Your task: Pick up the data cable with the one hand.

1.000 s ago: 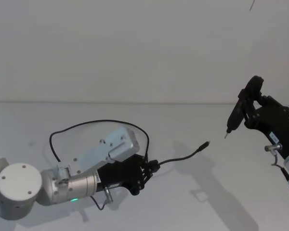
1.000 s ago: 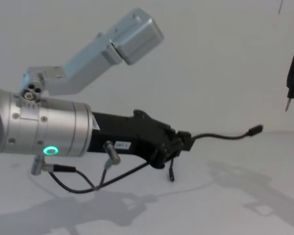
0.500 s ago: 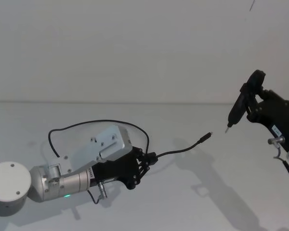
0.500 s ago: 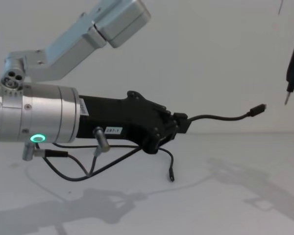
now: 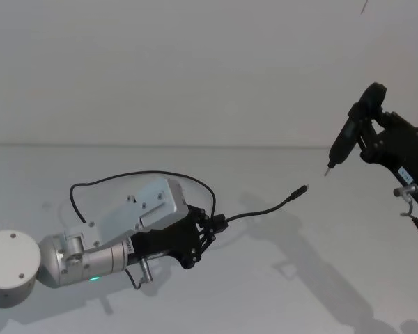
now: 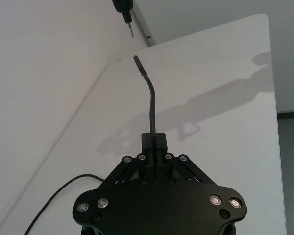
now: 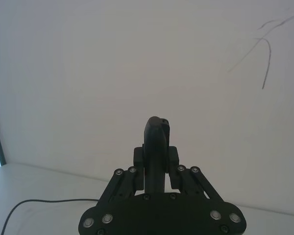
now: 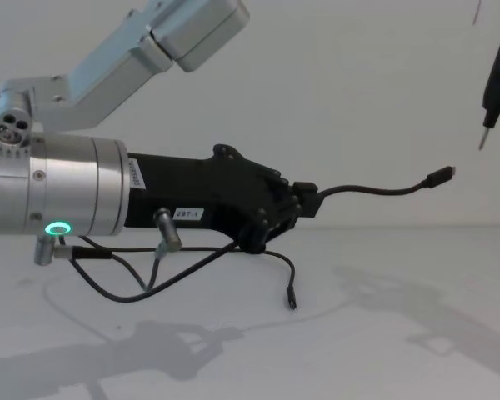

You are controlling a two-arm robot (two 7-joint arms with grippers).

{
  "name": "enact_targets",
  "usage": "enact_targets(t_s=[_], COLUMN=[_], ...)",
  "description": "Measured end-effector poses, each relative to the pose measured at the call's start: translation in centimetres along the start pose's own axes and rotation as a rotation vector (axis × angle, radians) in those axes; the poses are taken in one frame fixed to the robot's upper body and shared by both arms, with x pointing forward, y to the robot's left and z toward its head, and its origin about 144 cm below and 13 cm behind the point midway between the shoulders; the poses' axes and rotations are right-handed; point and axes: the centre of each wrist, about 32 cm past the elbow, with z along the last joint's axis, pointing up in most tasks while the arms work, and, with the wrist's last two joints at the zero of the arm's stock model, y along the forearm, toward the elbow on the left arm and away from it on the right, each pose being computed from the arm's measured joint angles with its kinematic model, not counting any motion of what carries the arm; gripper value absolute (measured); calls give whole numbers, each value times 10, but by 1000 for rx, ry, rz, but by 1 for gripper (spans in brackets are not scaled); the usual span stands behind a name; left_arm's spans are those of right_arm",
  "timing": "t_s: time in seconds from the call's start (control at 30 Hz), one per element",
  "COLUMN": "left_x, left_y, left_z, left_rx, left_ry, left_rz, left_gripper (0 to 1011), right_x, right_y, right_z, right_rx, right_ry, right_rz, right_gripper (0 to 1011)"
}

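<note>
Low on the robot's left in the head view: left hand, jaws closed on the data cable a little way back from its small plug. The held stretch stands off the worktop and runs forward and to the robot's right, rising gently. Its plug end is aimed at the tip of the slim black tool but is well apart from it. The remainder of the cord arcs back behind the left arm in a wide loop that appears to lie on the surface. Right hand: raised at the robot's right, clamped on that tool, moving slowly. Left wrist view: left hand pinches the cable squarely. The free length carries on along the hand's own line, then bends slightly toward the tool tip. Right wrist view: right hand grips the tool between its fingers. Chest view: left hand level above the worktop; cable projects nearly horizontal toward the robot's right, plug tipped up. Handling note, as a judgement: the pickup looks largely made. It is best finished with a firm clamp and a slow, straight raise, so the trailing loop follows without catching on the arm. The stiff free end should be kept clear of the tool.
</note>
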Motion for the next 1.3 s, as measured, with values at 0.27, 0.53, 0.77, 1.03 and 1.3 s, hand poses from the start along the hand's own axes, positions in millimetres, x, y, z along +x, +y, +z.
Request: enact_targets(t_s=[0.27,0.53,0.77,1.03,1.3], left_x=[0,0,0,1,1], left_y=[1,1,1,1,1], left_z=[0,0,1,1,1], left_rx=[-3,-6,-7,-7,-8], left_ry=[-5,-8,-9,-10,-11], left_rz=[1,1,1,2,2], left_gripper=[40,40,40,40,40], right_x=[1,2,2,3,3], right_y=[1,3,3,4,5], right_z=[-2,-5,-7,-8,-9], right_rx=[-16,-28,-31,-22,-15], right_ry=[18,35,46,54,70], right_rz=[27,46,56,56,51], right_gripper=[279,279,279,279,279])
